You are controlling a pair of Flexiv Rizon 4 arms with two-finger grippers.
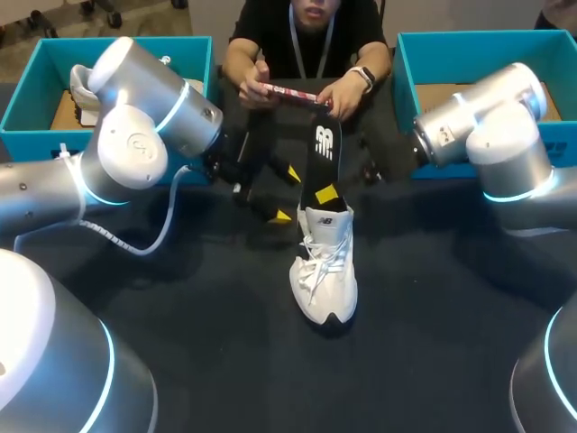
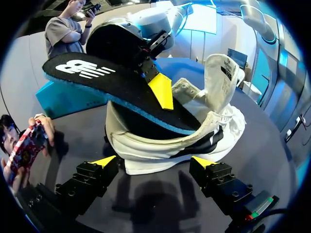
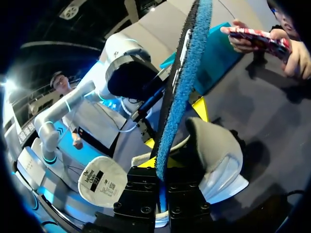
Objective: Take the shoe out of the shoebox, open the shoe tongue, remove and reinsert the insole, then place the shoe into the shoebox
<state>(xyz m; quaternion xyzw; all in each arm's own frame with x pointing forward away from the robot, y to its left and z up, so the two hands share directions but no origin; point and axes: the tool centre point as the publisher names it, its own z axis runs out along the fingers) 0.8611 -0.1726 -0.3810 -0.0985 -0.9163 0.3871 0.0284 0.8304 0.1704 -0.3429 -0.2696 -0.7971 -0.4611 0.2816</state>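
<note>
A white shoe [image 1: 325, 280] lies in the middle of the dark table, toe toward me, its tongue [image 3: 104, 182] standing up. The black insole [image 1: 323, 149] with a blue underside [image 3: 187, 82] stands up out of the heel, its lower end still inside the shoe [image 2: 194, 141]. My right gripper [image 1: 326, 194] [image 3: 163, 167] is shut on the insole near the heel opening; one of its yellow fingers [image 2: 163, 92] presses on the insole's top face. My left gripper [image 1: 288, 195] [image 2: 153, 162] stands open just left of the heel, apart from the shoe, holding nothing.
A teal shoebox [image 1: 27, 86] holding another shoe stands at the far left, and a second teal box [image 1: 406, 63] at the far right. A person's hands [image 1: 338, 95] hold a phone over the far table edge, close behind the insole's top.
</note>
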